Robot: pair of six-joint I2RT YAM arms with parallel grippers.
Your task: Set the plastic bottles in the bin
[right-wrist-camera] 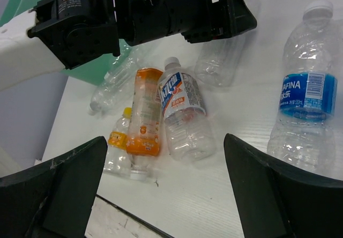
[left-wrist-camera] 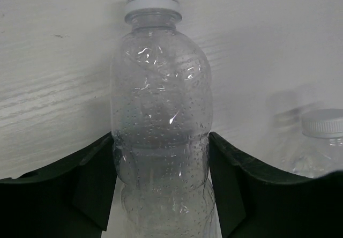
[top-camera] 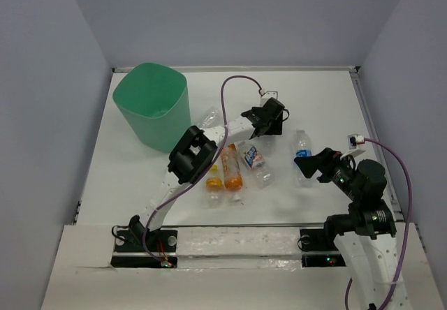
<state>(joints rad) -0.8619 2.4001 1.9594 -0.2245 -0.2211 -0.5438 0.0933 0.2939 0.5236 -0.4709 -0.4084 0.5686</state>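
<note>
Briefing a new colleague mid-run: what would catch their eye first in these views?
The mint-green bin at the table's far left stands out most. Mid-table, the left hand is closing on a clear bottle; close by lies a cluster of bottles including an orange bottle.

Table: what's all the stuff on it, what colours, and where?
bin: one, mint green, far left
blue-label bottle: one, clear, right side
red-and-white-label bottle: one, clear, middle
orange bottle: one, orange, beside it
short bottle: one, clear, yellow-orange cap, beside the orange one
plain bottle: one, clear, by the bin
bottle at left gripper: one, clear, white cap, farther back
table: one, white, under everything
cables: two, purple, along the arms
left gripper: black, closing on the bottle farther back
right gripper: black, open, above the table
</note>
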